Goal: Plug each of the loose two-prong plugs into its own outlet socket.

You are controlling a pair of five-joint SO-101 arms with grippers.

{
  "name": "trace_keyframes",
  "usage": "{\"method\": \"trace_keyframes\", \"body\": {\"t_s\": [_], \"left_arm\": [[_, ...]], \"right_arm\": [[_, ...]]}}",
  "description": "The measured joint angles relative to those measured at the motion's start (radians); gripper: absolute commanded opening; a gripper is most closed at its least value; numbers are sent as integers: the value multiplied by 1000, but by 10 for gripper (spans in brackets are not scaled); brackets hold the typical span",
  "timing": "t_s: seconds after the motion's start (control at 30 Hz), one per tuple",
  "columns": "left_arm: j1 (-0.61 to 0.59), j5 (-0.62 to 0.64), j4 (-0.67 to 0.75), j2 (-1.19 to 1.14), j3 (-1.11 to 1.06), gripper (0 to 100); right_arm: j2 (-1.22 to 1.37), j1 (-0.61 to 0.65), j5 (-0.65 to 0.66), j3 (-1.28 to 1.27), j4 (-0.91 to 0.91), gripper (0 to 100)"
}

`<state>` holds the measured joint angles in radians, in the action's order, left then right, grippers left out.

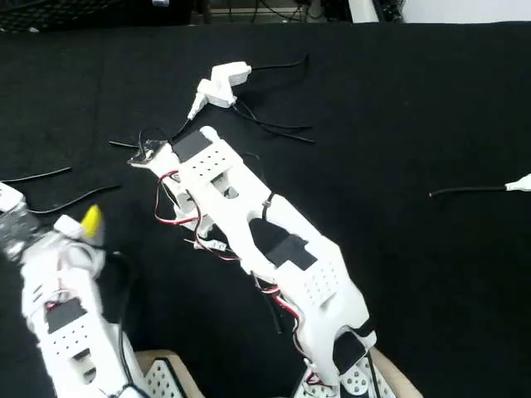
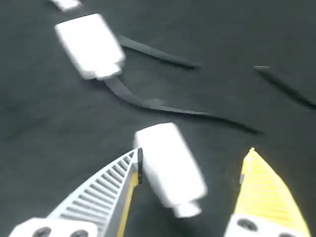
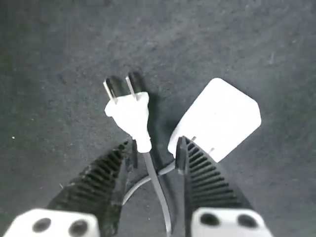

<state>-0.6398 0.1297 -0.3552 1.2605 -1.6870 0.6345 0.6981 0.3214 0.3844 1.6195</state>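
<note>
A white two-prong plug [image 3: 129, 111] lies on the black cloth, prongs pointing away from my right gripper [image 3: 155, 143]. That gripper is open, and the plug's neck and black cable run between its black fingers. A white outlet socket block [image 3: 217, 118] sits just beside the plug, also seen as the socket block [image 1: 228, 79] beyond the plug [image 1: 199, 106]. My left gripper [image 2: 195, 150] is open at the table's left, with a blurred white block [image 2: 170, 168] between its grey and yellow fingers. A second white block [image 2: 91, 47] with a black cable lies farther off.
Another white plug [image 1: 518, 184] with a black cable [image 1: 465, 191] lies at the right edge of the table. Loose black cables [image 1: 274, 128] trail around the socket, and more cables [image 1: 58, 186] lie at the left. The right arm's body [image 1: 265, 240] crosses the table's middle.
</note>
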Motion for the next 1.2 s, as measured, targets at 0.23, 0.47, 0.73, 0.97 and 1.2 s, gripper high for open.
{"method": "trace_keyframes", "body": {"t_s": [0.23, 0.47, 0.73, 0.97, 1.2], "left_arm": [[-328, -166, -25, 0, 0, 329], [-491, -193, -25, 0, 0, 329], [-500, -195, -74, 0, 0, 329], [-497, -195, -104, 0, 0, 329], [-503, -195, -104, 0, 0, 329]], "right_arm": [[2, 32, -5, 0, 0, 137], [6, 138, -3, 0, -8, 136], [2, 135, 97, -78, -44, 135], [-21, 117, 160, -193, -172, 137], [-23, 95, 167, -192, -176, 139]]}}
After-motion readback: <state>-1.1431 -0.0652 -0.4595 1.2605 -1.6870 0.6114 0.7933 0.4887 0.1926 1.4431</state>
